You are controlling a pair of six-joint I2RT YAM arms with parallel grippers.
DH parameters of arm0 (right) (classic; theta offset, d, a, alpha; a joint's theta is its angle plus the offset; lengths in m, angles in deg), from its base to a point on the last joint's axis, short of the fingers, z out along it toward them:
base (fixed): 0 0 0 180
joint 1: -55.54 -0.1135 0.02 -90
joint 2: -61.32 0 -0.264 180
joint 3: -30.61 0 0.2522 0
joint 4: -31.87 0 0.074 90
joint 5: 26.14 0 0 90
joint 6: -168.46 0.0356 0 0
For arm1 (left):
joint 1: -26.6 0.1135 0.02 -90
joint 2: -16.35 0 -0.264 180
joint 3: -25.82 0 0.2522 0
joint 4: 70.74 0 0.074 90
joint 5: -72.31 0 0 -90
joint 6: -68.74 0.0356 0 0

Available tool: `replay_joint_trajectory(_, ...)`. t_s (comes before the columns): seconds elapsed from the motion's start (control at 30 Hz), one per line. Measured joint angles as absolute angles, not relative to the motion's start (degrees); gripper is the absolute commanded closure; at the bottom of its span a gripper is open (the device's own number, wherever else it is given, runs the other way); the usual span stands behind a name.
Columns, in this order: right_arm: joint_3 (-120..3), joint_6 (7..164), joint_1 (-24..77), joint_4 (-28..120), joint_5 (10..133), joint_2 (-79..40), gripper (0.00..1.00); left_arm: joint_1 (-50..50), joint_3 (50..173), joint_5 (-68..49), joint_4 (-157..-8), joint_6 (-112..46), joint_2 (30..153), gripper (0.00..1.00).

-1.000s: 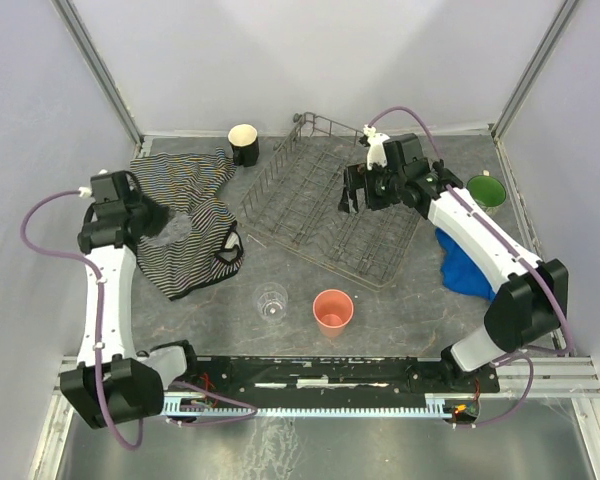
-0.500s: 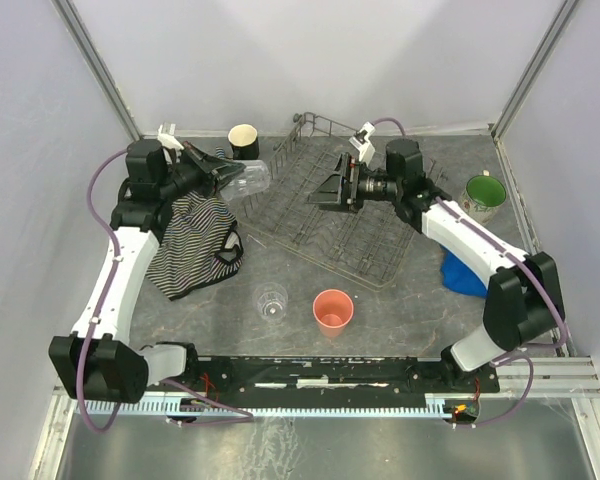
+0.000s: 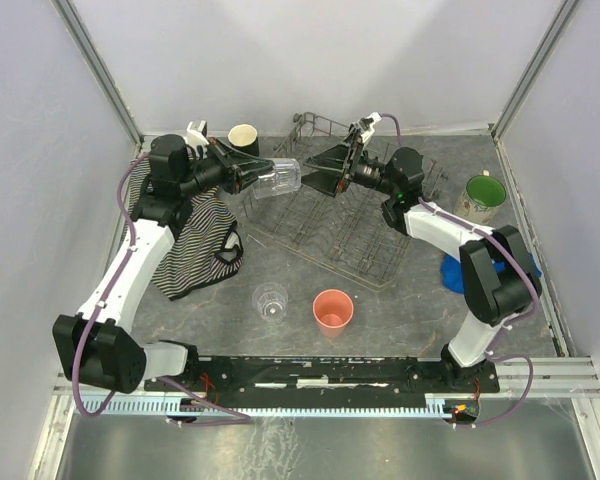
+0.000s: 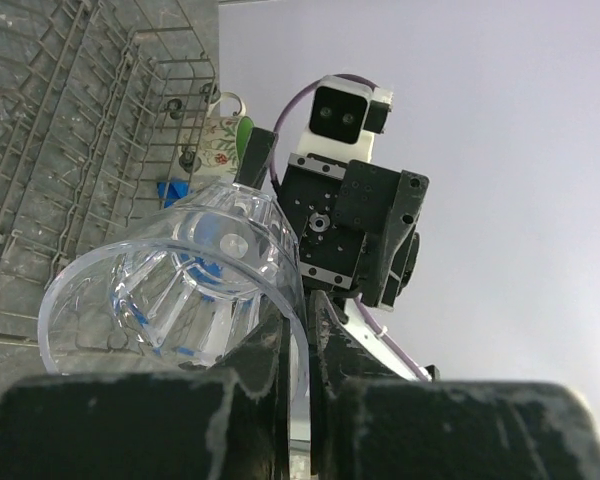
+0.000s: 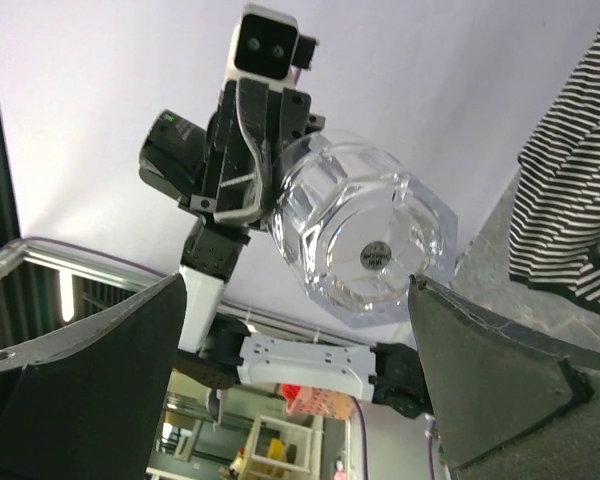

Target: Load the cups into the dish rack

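Tabletop (image 3: 400, 310) of mottled grey is carrying everything we are looking at. On its far half the dish rack (image 3: 330, 225) is lying at a slant. To its left a striped cloth (image 3: 195, 235) is lying crumpled. To its right a blue cloth (image 3: 452, 272) is showing beneath the right arm (image 3: 450, 225).

Above the rack's far left corner we are watching the left gripper (image 3: 250, 177) pinching the rim of a clear faceted glass (image 3: 280, 177), its jaws nearly together. The glass is hanging on its side in the air, with its base pointing at the right gripper (image 3: 323, 172). That gripper is standing spread wide just beside the base, and we are not seeing it touch the glass.

The cream floral mug (image 3: 485, 192) is sitting upright to the right of the rack, and the black mug (image 3: 243, 140) is standing beyond the rack's left corner. Near the front edge the salmon-pink tumbler (image 3: 332, 310) is standing mouth up, with the small clear glass (image 3: 271, 300) just beside it on the left.
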State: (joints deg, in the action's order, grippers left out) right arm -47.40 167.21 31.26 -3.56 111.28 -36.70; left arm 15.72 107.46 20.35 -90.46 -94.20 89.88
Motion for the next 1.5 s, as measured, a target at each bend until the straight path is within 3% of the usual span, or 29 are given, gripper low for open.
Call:
replay_joint_trajectory(0.87, -50.87, 173.88, 28.47, -10.07, 108.55, -45.18, 0.02, 14.39, 109.60, 20.83, -90.09, -97.42, 92.51, 0.97)
replay_joint_trajectory(1.0, -51.27, 174.29, 27.81, -10.25, 108.33, -45.70, 0.17, 14.34, 109.60, 21.44, -89.91, -97.61, 92.51, 0.97)
replay_joint_trajectory(1.07, -51.27, 174.64, 27.81, -10.53, 108.15, -45.90, 0.31, 14.34, 109.60, 21.47, -89.87, -97.70, 92.51, 0.97)
replay_joint_trajectory(1.13, -51.27, 174.84, 27.83, -11.10, 108.15, -46.12, 0.53, 14.37, 109.58, 21.36, -89.89, -97.77, 92.57, 0.97)
replay_joint_trajectory(1.23, -51.27, 174.62, 27.83, -11.62, 108.11, -46.44, 0.70, 14.72, 109.58, 21.27, -89.91, -98.82, 92.68, 0.95)
replay_joint_trajectory(1.3, -51.27, 174.67, 27.85, -11.73, 107.74, -46.44, 0.75, 15.02, 109.58, 21.25, -89.91, -98.79, 92.81, 0.81)
replay_joint_trajectory(1.43, -50.70, 174.49, 28.44, -11.36, 107.87, -46.33, 0.75, 15.44, 110.15, 19.76, -92.01, -96.24, 93.08, 0.25)
replay_joint_trajectory(1.47, -50.26, 174.10, 29.03, -10.64, 108.11, -46.18, 0.75, 15.90, 111.18, 18.21, -93.71, -94.64, 93.47, 0.12)
replay_joint_trajectory(1.5, -49.80, 173.09, 30.00, -9.07, 108.57, -45.85, 0.75, 16.38, 112.25, 17.14, -95.00, -93.02, 93.86, 0.07)
